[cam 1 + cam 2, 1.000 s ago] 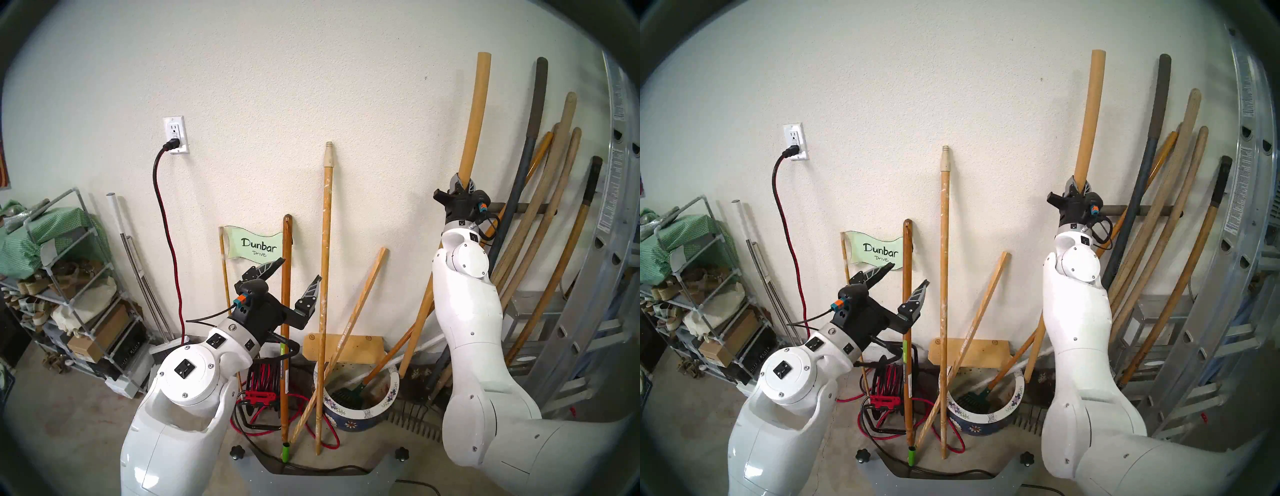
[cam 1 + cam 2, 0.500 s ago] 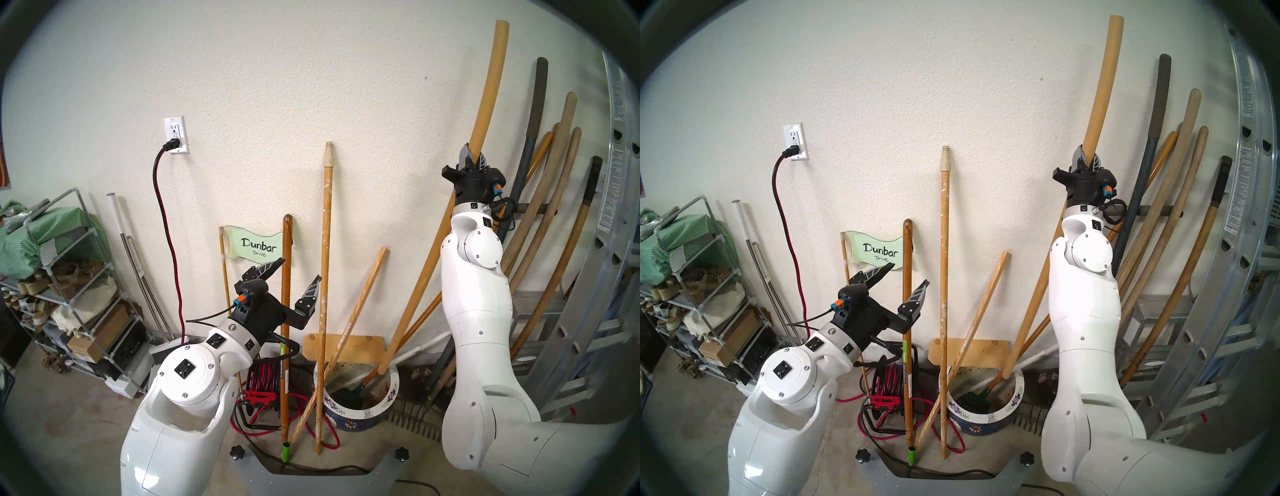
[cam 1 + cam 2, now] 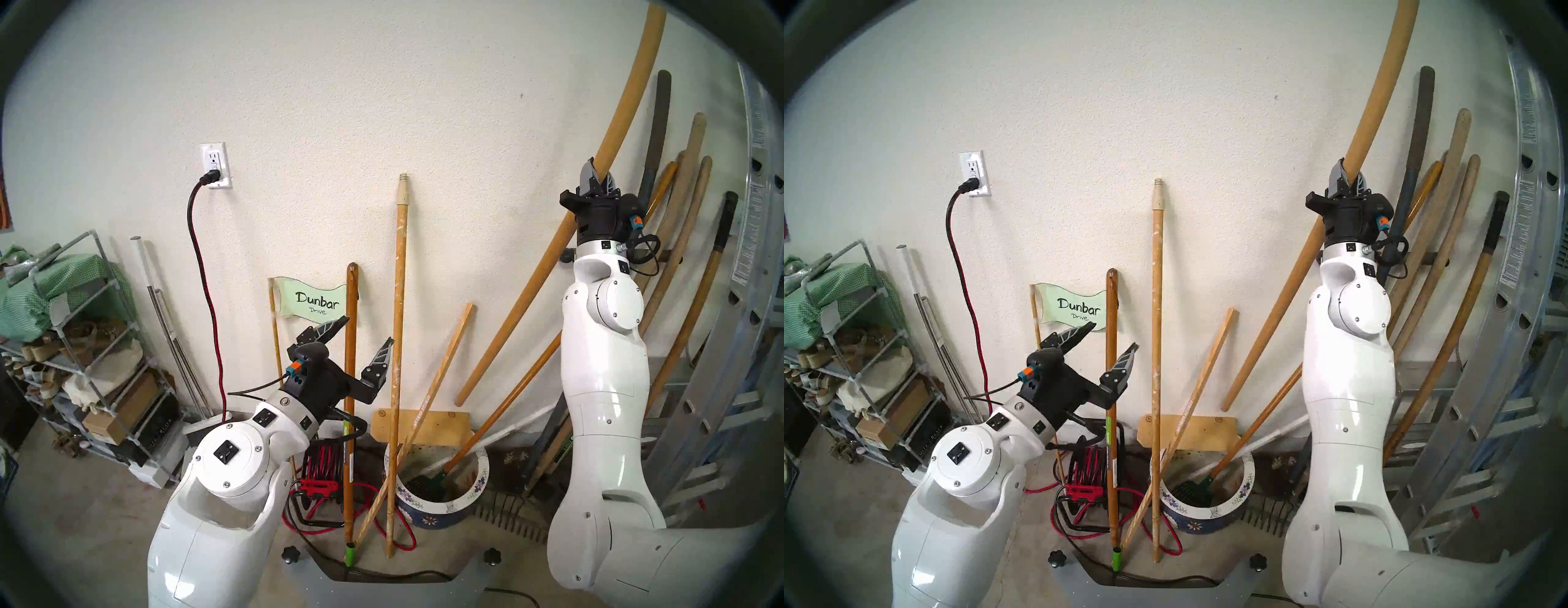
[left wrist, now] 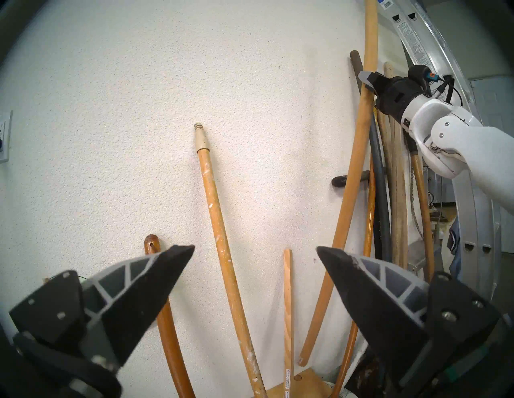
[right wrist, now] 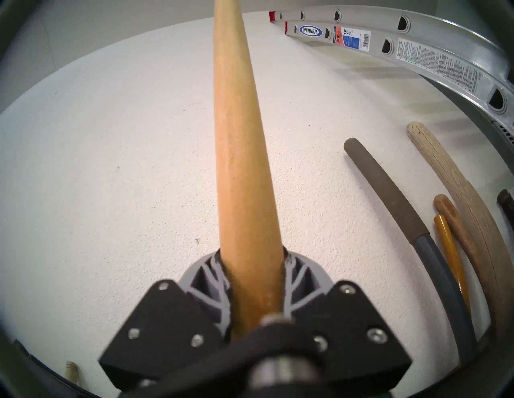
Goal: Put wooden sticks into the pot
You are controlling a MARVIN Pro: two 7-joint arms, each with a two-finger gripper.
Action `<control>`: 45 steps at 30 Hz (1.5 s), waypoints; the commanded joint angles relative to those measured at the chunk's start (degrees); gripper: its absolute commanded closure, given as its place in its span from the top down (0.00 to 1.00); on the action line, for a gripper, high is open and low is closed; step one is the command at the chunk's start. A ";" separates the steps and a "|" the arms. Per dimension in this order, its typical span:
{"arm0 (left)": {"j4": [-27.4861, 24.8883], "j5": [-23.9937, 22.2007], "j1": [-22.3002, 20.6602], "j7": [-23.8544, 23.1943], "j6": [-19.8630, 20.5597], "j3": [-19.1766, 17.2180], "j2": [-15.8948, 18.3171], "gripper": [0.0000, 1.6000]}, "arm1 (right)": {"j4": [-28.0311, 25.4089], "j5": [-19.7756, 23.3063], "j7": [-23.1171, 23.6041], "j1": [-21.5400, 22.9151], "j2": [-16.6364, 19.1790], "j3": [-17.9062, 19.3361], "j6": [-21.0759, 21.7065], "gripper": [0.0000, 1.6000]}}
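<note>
My right gripper point(image 3: 598, 176) is shut on a long plain yellow-tan pole point(image 3: 522, 297) and holds it high and tilted. The pole's lower end hangs in the air above and behind the blue flowered pot point(image 3: 481, 475). The right wrist view shows the fingers point(image 5: 294, 275) clamped on the pole point(image 5: 239, 139). My left gripper point(image 3: 368, 329) is open and empty. The paint-speckled pole point(image 3: 399, 297) with a cream tip leans on the wall just right of it. The flat slat point(image 3: 441, 373) leans on the wall too. Both have their feet on the floor left of the pot.
A small green rake point(image 3: 428, 477) with an orange handle sits in the pot. A brown stick with a green tip point(image 3: 350, 382) and the Dunbar flag point(image 3: 316, 301) stand behind my left gripper. Garden-tool handles point(image 3: 679, 237) and a ladder point(image 3: 738, 339) stand at right, a red cord reel point(image 3: 324, 467) and shelf rack point(image 3: 85, 339) at left.
My right arm has lifted the plain pole up and to the right. Its lower end rose from beside the pot, past the rim, to well above it. The left arm has not moved.
</note>
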 commanded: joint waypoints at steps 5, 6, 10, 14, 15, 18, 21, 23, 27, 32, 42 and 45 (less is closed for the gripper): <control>0.00 0.00 0.00 0.00 0.00 -0.01 0.00 1.00 | -9.49 4.26 3.65 -5.22 0.62 -0.06 9.40 0.00; 0.00 0.00 0.00 0.00 0.00 -0.01 0.00 1.00 | -9.92 4.66 3.96 -5.48 0.77 0.02 10.41 0.00; 0.00 0.00 0.00 0.00 0.00 -0.01 0.00 1.00 | -12.63 6.38 5.08 -7.03 1.32 0.37 15.12 0.00; 0.00 0.00 0.00 0.00 0.00 -0.01 0.00 1.00 | -16.19 8.06 6.02 -9.64 1.92 0.74 20.91 0.00; 0.00 0.00 0.00 0.00 0.00 -0.01 0.00 1.00 | -15.69 8.54 6.40 -9.72 2.14 0.73 21.12 0.00; 0.00 0.00 0.00 0.00 0.00 -0.01 0.00 1.00 | -18.44 9.89 6.95 -12.20 2.35 0.93 25.49 0.00; 0.00 0.00 0.00 0.00 0.00 -0.01 0.00 1.00 | -20.51 11.01 6.98 -14.77 2.54 1.07 29.04 0.00; 0.00 0.00 0.00 0.00 0.00 -0.01 0.00 1.00 | -21.73 11.89 6.71 -16.72 2.44 1.23 31.19 0.00; 0.00 0.00 0.00 0.00 0.00 -0.01 0.00 1.00 | -24.72 13.03 5.25 -20.60 2.46 2.08 36.63 0.00; -0.01 0.00 0.00 0.01 0.00 -0.01 0.00 1.00 | -27.34 15.73 2.63 -22.72 2.79 3.05 42.28 0.00; -0.01 0.00 0.00 0.01 0.00 -0.01 0.00 1.00 | -31.51 23.82 -4.91 -20.54 4.68 3.62 50.90 0.00; -0.01 0.00 0.00 0.01 0.00 -0.01 0.00 1.00 | -32.14 25.63 -6.24 -17.89 4.21 4.27 54.83 0.00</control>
